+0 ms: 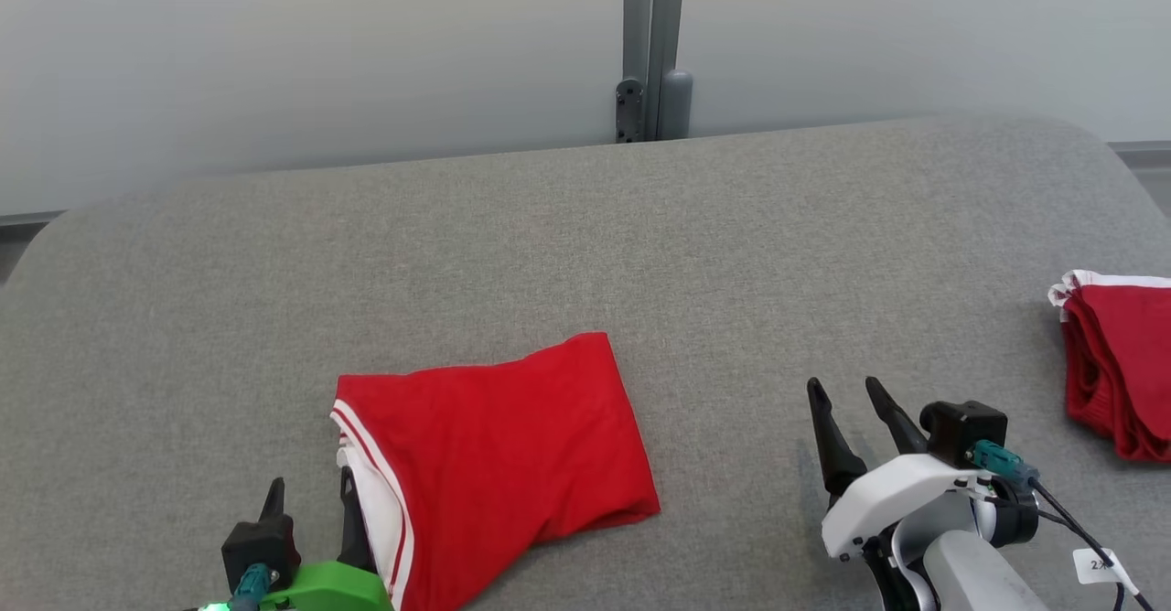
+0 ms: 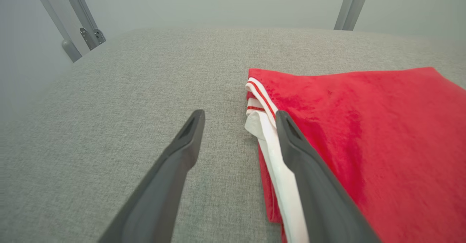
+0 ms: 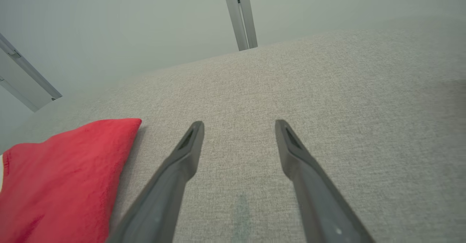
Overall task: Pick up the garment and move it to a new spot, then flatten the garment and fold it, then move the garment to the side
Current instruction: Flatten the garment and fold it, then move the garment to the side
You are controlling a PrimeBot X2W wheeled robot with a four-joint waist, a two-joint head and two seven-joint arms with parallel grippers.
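Basically grey fabric surface point(image 1: 585, 245) w/ garment point(image 1: 494, 446), pale wall point(image 1: 274, 44) behind.

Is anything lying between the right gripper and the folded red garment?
Nothing visible. Bare grey padded table separates the open right gripper from the red garment. The left gripper, also open, sits at the white-trimmed edge of it. A stack of red garments lies further right, out of the way.

red garment point(image 1: 499, 465) folded | left fingers point(image 1: 273, 501) spread, just beside it | right fingers point(image 1: 828, 437) spread, well apart
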